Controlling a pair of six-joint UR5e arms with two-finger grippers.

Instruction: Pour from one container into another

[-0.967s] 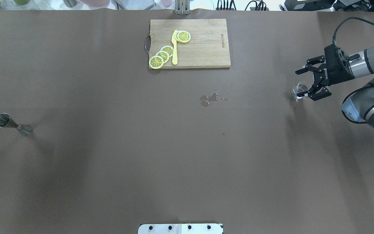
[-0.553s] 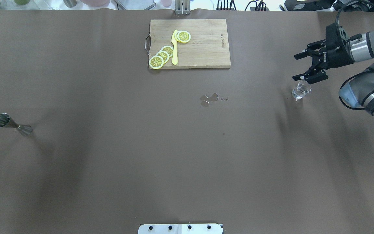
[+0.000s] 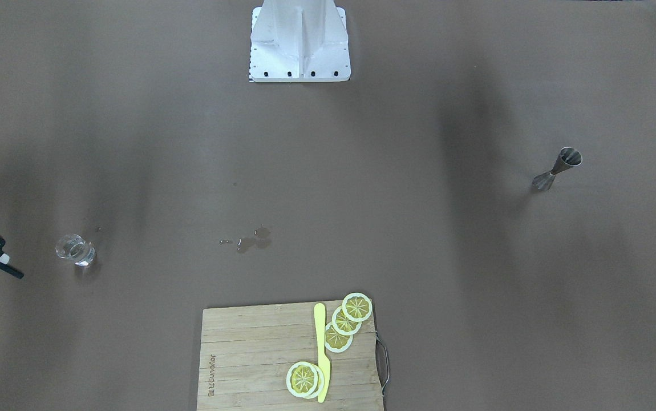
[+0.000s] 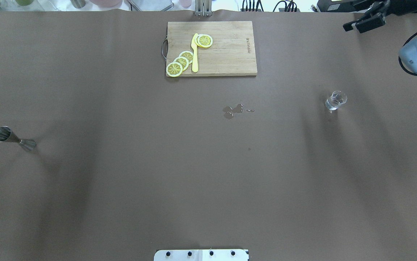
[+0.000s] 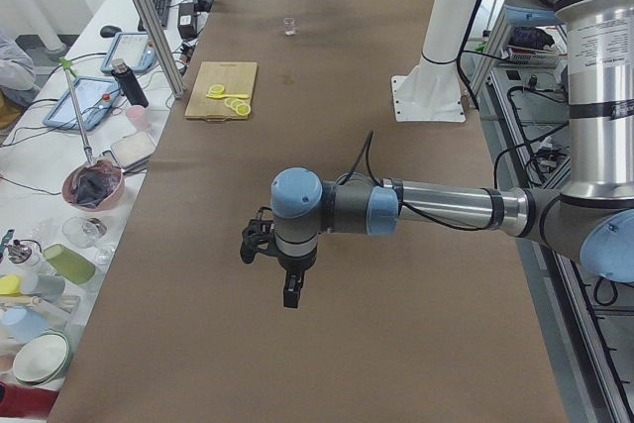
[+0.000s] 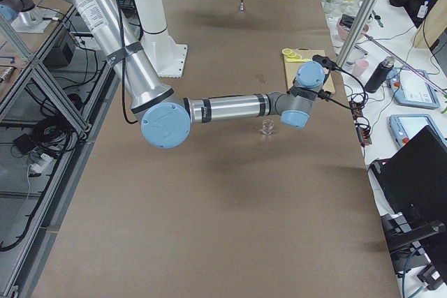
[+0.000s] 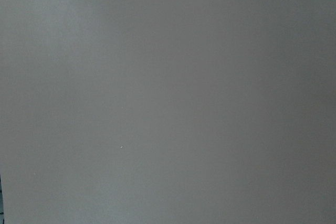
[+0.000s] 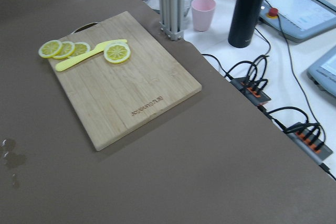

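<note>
The small clear glass tumbler (image 4: 335, 100) stands upright on the right side of the brown table (image 4: 208, 174), well apart from the open, empty right gripper (image 3: 0, 258) and on the robot's side of it, while the grey steel hourglass jigger (image 4: 14, 139) stands far to the left, and the left gripper (image 5: 282, 269) is open and empty.

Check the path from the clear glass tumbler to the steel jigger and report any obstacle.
Nothing upright stands between the small clear glass tumbler and the grey steel hourglass jigger. Only a small wet patch lies flat on that line, nearer the tumbler. The wooden cutting board sits off it, toward the far edge.
</note>
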